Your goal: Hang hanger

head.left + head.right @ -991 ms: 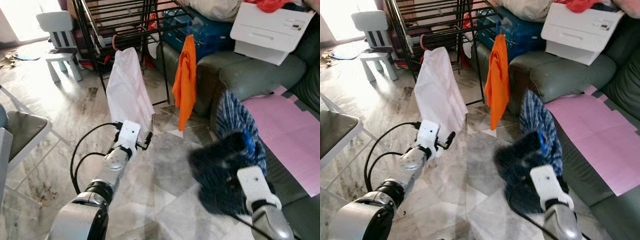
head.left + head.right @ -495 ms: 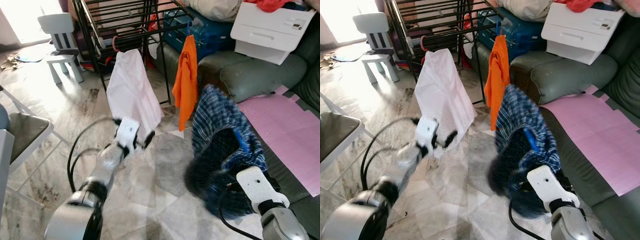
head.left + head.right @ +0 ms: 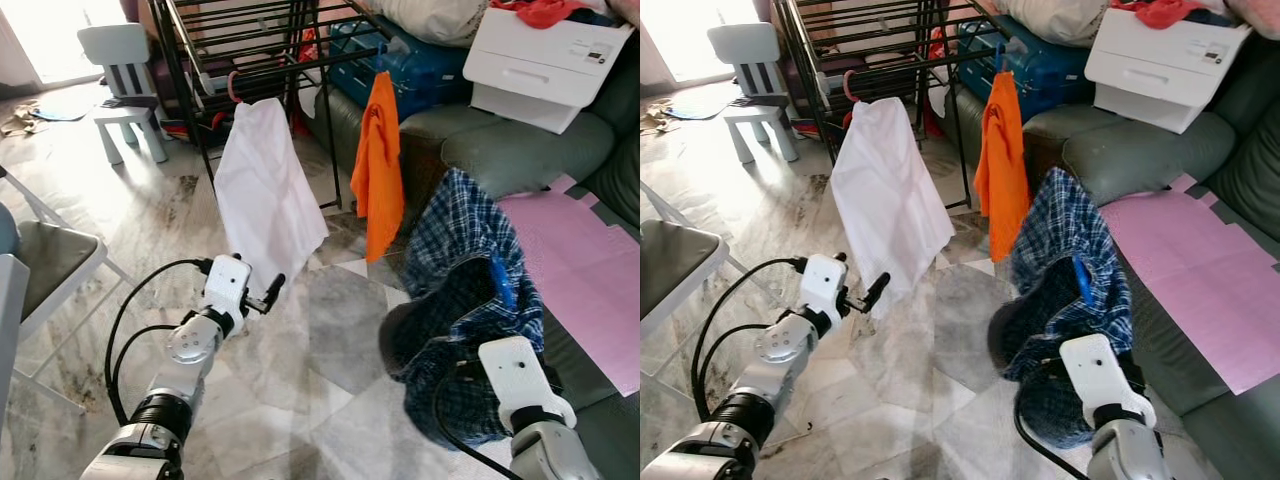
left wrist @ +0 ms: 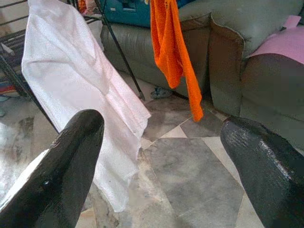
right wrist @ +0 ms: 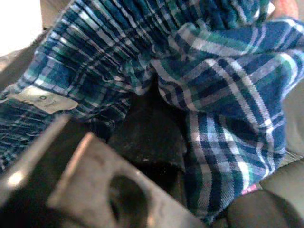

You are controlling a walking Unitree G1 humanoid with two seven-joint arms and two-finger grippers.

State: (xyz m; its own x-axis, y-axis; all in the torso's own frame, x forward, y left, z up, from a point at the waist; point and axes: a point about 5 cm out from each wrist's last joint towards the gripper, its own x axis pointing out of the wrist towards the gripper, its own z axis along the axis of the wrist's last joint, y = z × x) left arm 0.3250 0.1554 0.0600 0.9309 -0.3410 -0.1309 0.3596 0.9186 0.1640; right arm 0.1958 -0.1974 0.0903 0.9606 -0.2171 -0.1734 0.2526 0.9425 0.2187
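Right eye view: our right gripper jaws hidden, grip unclear; plaid shirt on blue hanger is light, floppy — take the rigid hanger. Left gripper released.

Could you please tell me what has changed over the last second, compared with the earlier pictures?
The right hand has lifted the plaid shirt higher, and it now hangs clearer and more spread out. The left hand swung briefly and settled, open. The white garment and orange garment still hang on the rack.
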